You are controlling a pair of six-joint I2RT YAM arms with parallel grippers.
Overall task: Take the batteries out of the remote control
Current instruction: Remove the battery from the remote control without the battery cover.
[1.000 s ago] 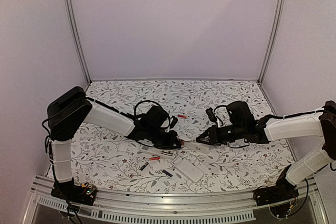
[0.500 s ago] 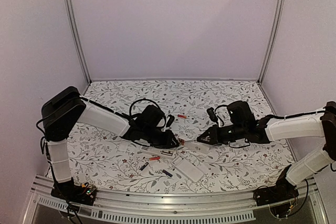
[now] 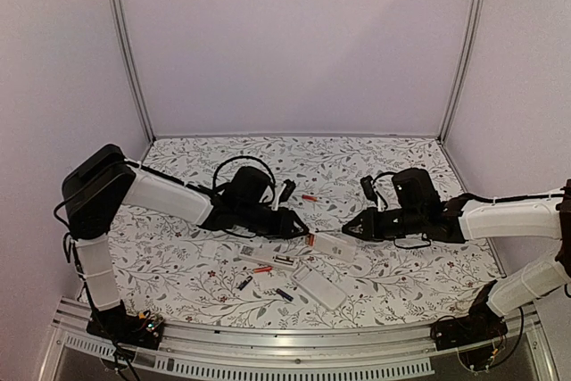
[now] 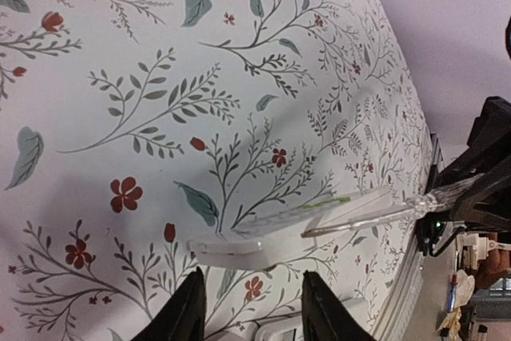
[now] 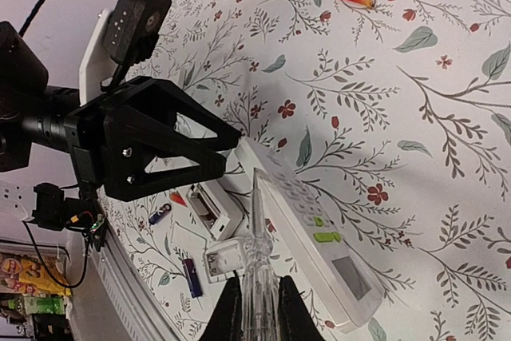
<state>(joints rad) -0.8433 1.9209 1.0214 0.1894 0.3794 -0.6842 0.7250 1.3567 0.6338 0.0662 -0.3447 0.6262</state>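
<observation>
Left gripper [image 4: 251,281] fingers parted, nothing between them, tips just short of the white remote [image 4: 263,241] lying flat mid-table. Right gripper [image 5: 255,289] clamped on a clear stick [image 5: 257,221]; stick tip meets the remote near its left end. Grippers face each other across the remote, left one on its left, right one on its right. Four batteries loose on the floral table [image 3: 178,265]: red cell [image 3: 310,197] just far of the remote, second red cell [image 3: 261,269] near-left of it, dark cell [image 3: 244,283] nearer still, other dark cell [image 3: 284,294] nearest the edge. Second remote [image 3: 268,259] lies beside the near cells, third remote [image 3: 321,285] right of them
</observation>
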